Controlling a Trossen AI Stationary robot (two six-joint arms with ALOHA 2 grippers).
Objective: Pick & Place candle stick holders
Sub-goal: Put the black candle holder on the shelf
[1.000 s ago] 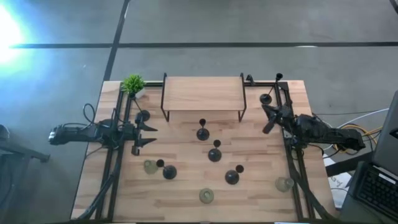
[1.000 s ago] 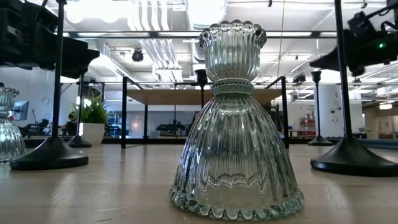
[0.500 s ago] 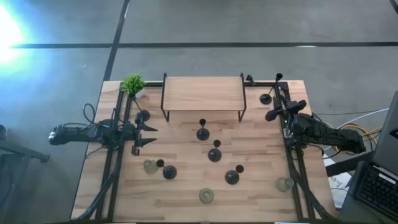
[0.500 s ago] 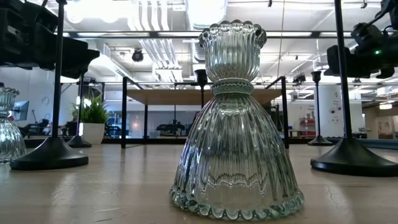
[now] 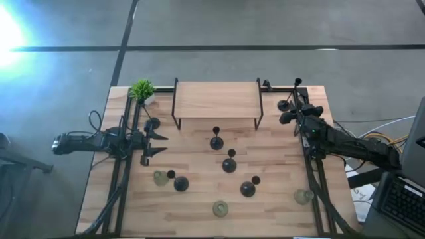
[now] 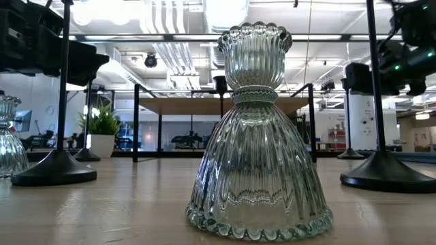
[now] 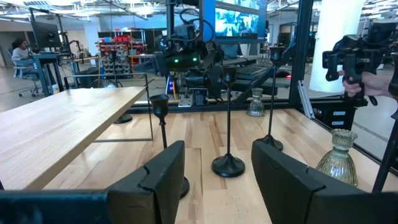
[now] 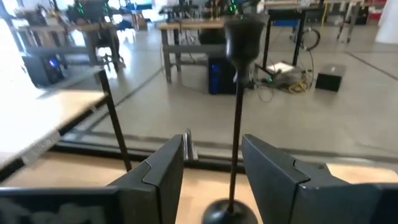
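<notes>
In the low view, the black candle holder (image 6: 383,122) at right ran off the top edge, its cup unseen. The glass holder (image 6: 8,139) at left was cut by the edge.

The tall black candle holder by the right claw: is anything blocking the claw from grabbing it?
No. The right gripper is open, and the tall black candle holder's thin stem stands straight ahead, with nothing visible between them.
</notes>
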